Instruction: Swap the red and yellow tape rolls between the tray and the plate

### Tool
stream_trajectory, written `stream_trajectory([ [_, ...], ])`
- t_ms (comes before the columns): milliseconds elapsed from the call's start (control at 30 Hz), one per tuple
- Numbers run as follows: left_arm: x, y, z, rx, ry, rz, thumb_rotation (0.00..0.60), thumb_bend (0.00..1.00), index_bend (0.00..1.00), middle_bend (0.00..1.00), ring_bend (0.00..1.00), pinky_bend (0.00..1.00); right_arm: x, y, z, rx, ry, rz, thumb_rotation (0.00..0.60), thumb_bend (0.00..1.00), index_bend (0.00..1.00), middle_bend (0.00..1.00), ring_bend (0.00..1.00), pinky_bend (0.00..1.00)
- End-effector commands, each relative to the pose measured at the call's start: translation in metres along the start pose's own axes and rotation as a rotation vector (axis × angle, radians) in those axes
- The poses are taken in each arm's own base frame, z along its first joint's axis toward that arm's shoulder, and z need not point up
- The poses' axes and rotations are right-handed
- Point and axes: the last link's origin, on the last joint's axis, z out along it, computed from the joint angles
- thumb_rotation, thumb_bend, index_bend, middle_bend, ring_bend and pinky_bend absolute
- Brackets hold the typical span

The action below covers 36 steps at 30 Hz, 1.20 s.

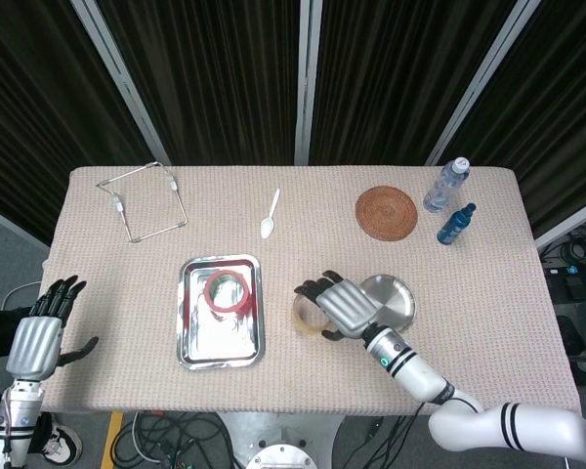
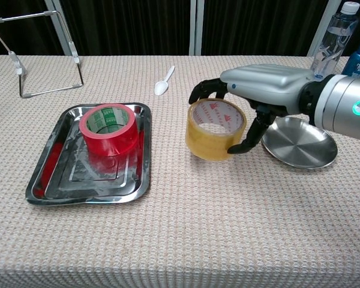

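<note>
Nearest the robot, off the bench's front-left corner, left hand hangs with fingers spread, holding nothing, well apart from everything (only the head view shows it).

Mid-bench: right hand is clamped on the yellow tape roll, fingers over the far rim, thumb pressing the near right side. Roll sits hole-up, between tray and plate, nearer the plate; can't tell if it rests on the bench or hangs just above it. Plate lies bare just right of the hand.

Red tape roll sits hole-up in the tray's far half, to the left of the held roll.

Key relation: tray lies left of the right hand, with open cloth between; the free near half of the tray is the likely drop spot (red roll occupies the far half). Left hand is on the tray's side, so it looks better placed for the red roll, though far off now.

Far side: spoon, wire stand, woven coaster, two bottles.
</note>
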Motion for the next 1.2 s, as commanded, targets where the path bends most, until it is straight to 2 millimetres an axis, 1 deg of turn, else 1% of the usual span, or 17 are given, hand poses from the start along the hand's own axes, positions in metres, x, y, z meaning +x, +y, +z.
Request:
stream_trajectory([
  [33,0.000,0.000,0.000,0.000,-0.001,0.000,0.600,0.16,0.09,0.04,0.00,0.18,-0.006,-0.004,0.003,0.007,-0.021,-0.005,0.600,0.18,0.30,0.32,0.24,0.16],
  [67,0.000,-0.001,-0.001,0.000,-0.001,-0.001,0.600,0.16,0.09,0.04,0.00,0.18,-0.007,-0.005,0.004,0.010,-0.026,-0.006,0.600,0.17,0.27,0.30,0.22,0.15],
  [100,0.000,-0.001,-0.001,0.000,0.000,0.000,0.600,0.16,0.09,0.04,0.00,0.18,-0.010,-0.006,0.006,0.011,-0.036,-0.006,0.600,0.14,0.21,0.28,0.19,0.14],
  [200,0.000,-0.001,0.000,0.000,0.000,0.001,0.600,0.16,0.09,0.04,0.00,0.18,-0.014,-0.009,0.009,0.022,-0.072,-0.001,0.600,0.05,0.04,0.16,0.05,0.09],
  [233,0.000,-0.001,0.000,0.000,0.000,0.002,0.600,0.16,0.09,0.04,0.00,0.18,-0.014,-0.010,0.009,0.026,-0.081,-0.004,0.600,0.02,0.01,0.12,0.02,0.07],
  [300,0.000,-0.001,0.000,0.000,0.001,0.003,0.600,0.16,0.09,0.04,0.00,0.18,-0.014,-0.010,0.010,0.028,-0.093,-0.014,0.600,0.00,0.00,0.05,0.00,0.03],
  [367,0.000,-0.001,0.000,0.001,0.001,0.002,0.600,0.16,0.09,0.04,0.00,0.18,-0.014,-0.010,0.010,0.024,-0.094,-0.011,0.600,0.00,0.00,0.02,0.00,0.02],
  [533,0.001,-0.001,0.000,-0.002,0.001,-0.001,0.600,0.16,0.09,0.04,0.00,0.18,-0.006,-0.003,0.000,0.001,-0.074,-0.001,0.600,0.00,0.00,0.00,0.00,0.00],
  [633,0.002,0.001,0.003,-0.009,0.001,-0.011,0.600,0.16,0.09,0.04,0.00,0.17,0.005,0.005,-0.012,-0.023,-0.026,0.016,0.600,0.00,0.00,0.00,0.00,0.00],
  [733,0.005,0.007,0.010,-0.040,-0.007,-0.012,0.600,0.15,0.09,0.04,0.00,0.18,0.026,0.021,-0.028,-0.066,0.062,0.041,0.600,0.00,0.00,0.00,0.00,0.00],
  [867,0.011,0.030,0.032,-0.139,-0.015,-0.003,0.600,0.15,0.09,0.04,0.00,0.18,0.047,0.052,-0.058,-0.160,0.175,0.051,0.600,0.00,0.00,0.00,0.00,0.00],
  [967,0.010,0.055,0.051,-0.228,-0.047,-0.004,0.600,0.14,0.09,0.04,0.00,0.18,0.058,0.079,-0.082,-0.244,0.227,0.073,0.600,0.00,0.00,0.00,0.00,0.00],
  [1000,0.008,0.067,0.058,-0.261,-0.069,-0.009,0.600,0.13,0.09,0.04,0.00,0.17,0.061,0.089,-0.091,-0.275,0.238,0.081,0.600,0.00,0.00,0.00,0.00,0.00],
  [1100,0.000,0.094,0.075,-0.320,-0.129,-0.023,0.600,0.08,0.09,0.04,0.00,0.16,0.066,0.112,-0.114,-0.342,0.273,0.106,0.600,0.00,0.00,0.00,0.00,0.00],
  [1200,-0.010,0.116,0.090,-0.331,-0.181,-0.046,0.600,0.05,0.09,0.03,0.00,0.11,0.068,0.128,-0.132,-0.387,0.310,0.141,0.600,0.00,0.00,0.00,0.00,0.00],
])
